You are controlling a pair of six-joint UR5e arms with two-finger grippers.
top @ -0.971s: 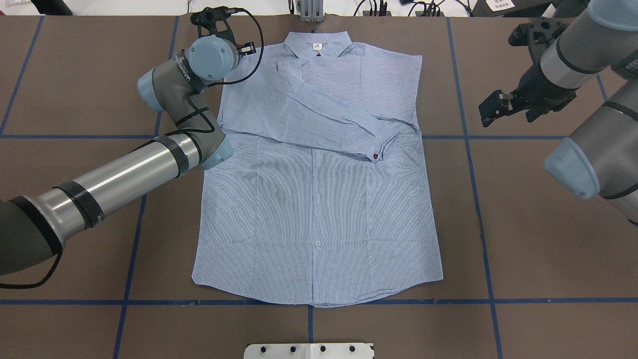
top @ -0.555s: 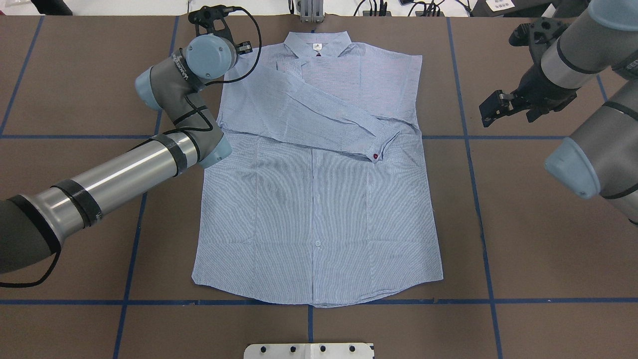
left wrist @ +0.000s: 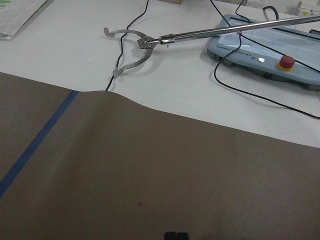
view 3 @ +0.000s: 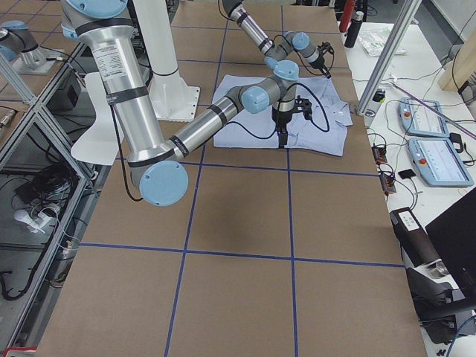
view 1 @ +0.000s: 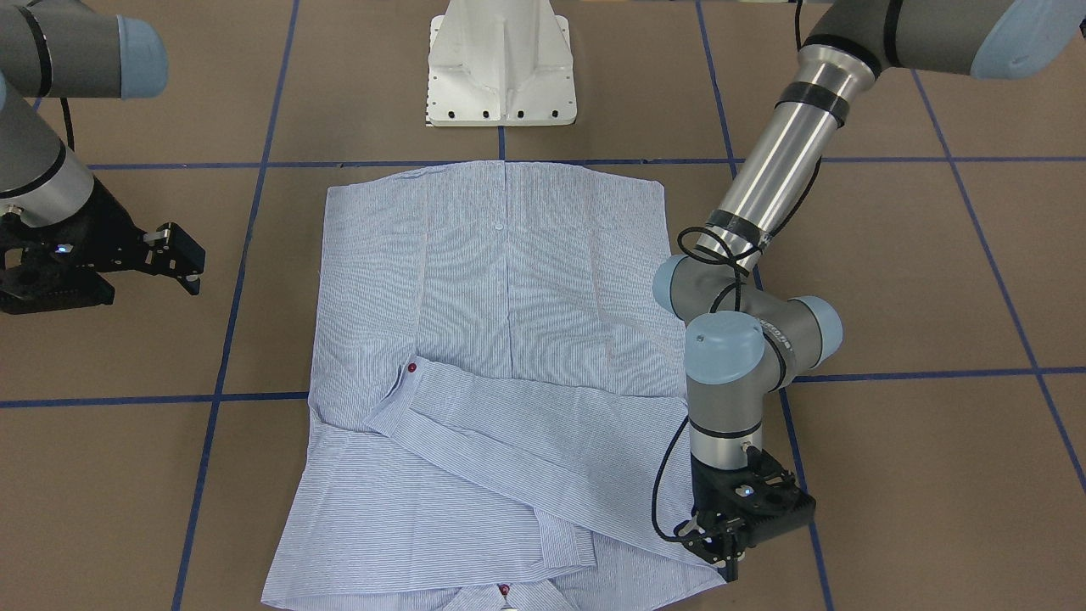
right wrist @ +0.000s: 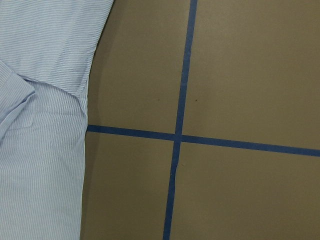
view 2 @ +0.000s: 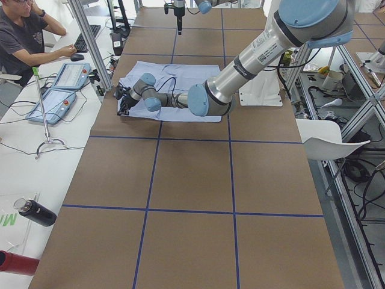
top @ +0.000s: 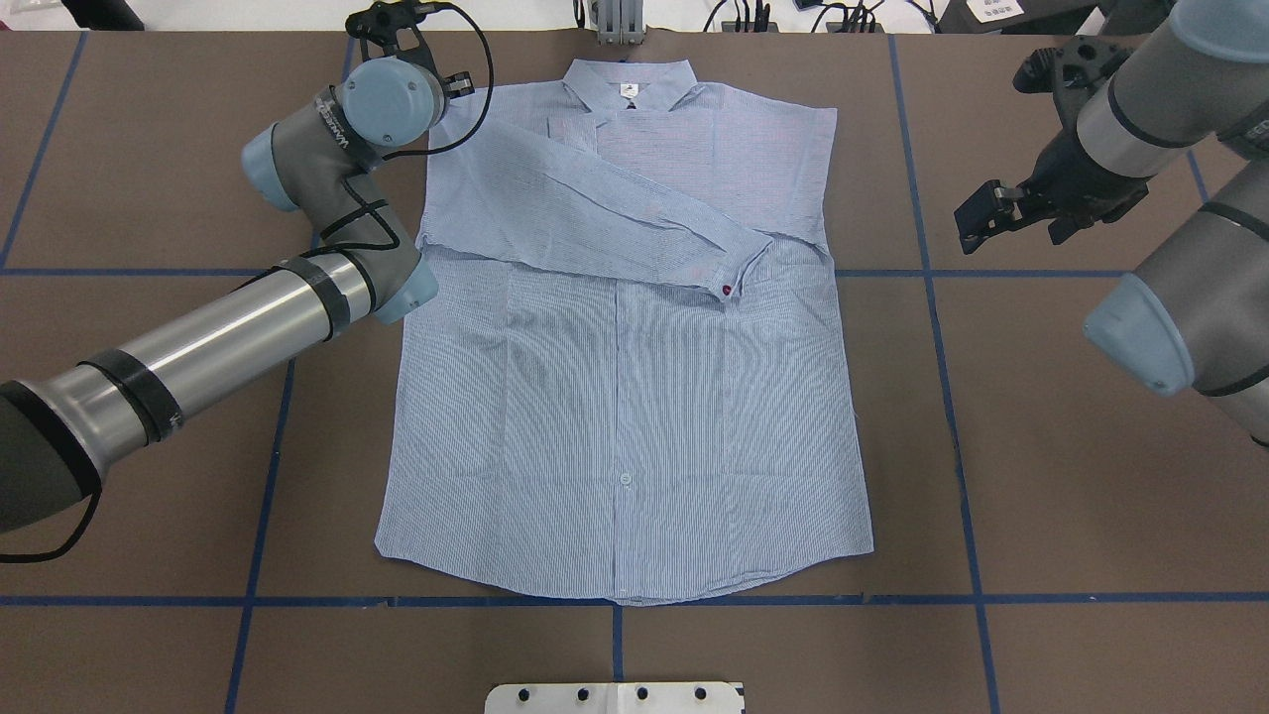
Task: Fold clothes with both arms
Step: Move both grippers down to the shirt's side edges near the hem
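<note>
Pinching shirt (top: 625, 416) shoulder, left claw (view 1: 727, 567); right claw (top: 972, 226) spread, apart; white pedestal (view 1: 501, 76) near hem.

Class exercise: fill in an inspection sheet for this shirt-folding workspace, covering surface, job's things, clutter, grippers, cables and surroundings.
surface: brown table, blue tape grid.
job's things: striped shirt flat, both sleeves folded across chest.
clutter: nothing seen.
grippers: left gripper at shirt's shoulder corner, fingers apparently pinching it; right gripper hovering beside shirt, state unclear.
cables: black cable looping off left wrist.
surroundings: white pedestal; operator; teach pendants; dark bottle.
</note>
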